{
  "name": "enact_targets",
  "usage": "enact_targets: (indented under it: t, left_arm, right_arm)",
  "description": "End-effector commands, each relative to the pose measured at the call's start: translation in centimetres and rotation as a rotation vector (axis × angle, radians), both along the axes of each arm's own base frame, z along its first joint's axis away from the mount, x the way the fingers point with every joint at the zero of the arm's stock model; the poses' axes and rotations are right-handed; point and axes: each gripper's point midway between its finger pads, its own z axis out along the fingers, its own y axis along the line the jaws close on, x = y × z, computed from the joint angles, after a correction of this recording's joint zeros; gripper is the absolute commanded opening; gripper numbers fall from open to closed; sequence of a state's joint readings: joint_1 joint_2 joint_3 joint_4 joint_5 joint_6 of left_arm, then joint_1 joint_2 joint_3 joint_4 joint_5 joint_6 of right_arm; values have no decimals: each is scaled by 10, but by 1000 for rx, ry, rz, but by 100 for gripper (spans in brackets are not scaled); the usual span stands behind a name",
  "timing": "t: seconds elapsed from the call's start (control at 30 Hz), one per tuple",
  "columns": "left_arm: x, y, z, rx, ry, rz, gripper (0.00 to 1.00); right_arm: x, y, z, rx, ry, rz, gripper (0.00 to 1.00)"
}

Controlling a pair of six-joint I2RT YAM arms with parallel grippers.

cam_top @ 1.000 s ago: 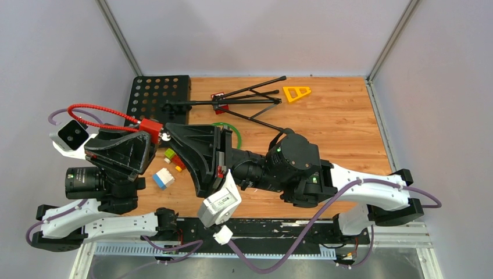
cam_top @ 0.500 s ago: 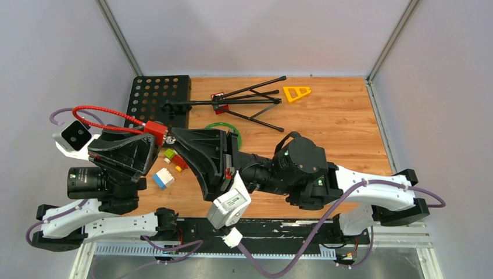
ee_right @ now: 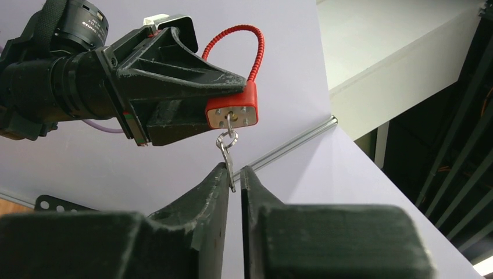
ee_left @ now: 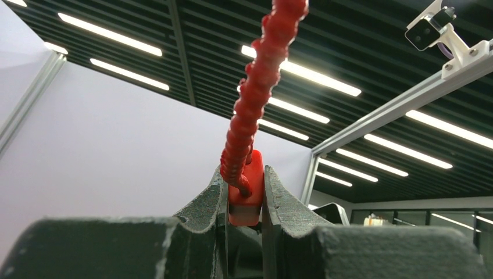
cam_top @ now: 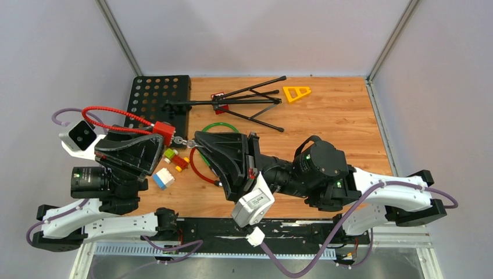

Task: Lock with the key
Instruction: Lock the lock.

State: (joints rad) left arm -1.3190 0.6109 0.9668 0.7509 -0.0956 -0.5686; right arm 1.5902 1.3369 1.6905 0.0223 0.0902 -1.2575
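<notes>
above the grey-walled wooden table (cam_top: pixel 337 116), left pincer (ee_left: pixel 244 174) clamps the red lock (ee_right: pixel 232 113); right pincer (ee_right: pixel 232 170), narrowed, maybe nips its key (ee_right: pixel 228 158).

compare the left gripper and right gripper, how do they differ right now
The left gripper is clamped on the red lock; the right gripper has narrow jaws around the hanging key, grip unclear. From above, the left gripper points right, the right gripper points left. Both are black, but only the left is at the lock.
</notes>
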Motion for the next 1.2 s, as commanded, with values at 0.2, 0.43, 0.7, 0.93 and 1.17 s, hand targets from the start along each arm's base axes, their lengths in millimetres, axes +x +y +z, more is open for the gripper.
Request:
enact_targets:
  t: [0.2,0.43,0.7,0.93,1.17]
  left_arm:
    - [-3,22,14,-77,-17,24,0]
    - [-2,20,14,-73,-15,25,0]
    - [-2,22,14,-74,-16,26,0]
    - [-2,20,14,-70,-15,23,0]
    - [-3,17,15,-68,-19,14,0]
  right_arm:
    - [-8,-17,9,22,-29,13,36]
    - [-32,-18,17,34,-41,99,39]
    - [-59,-14,31,64,-38,220,36]
    - [-53,-7,45,111,-37,176,32]
    - [-30,12,46,80,-27,37,18]
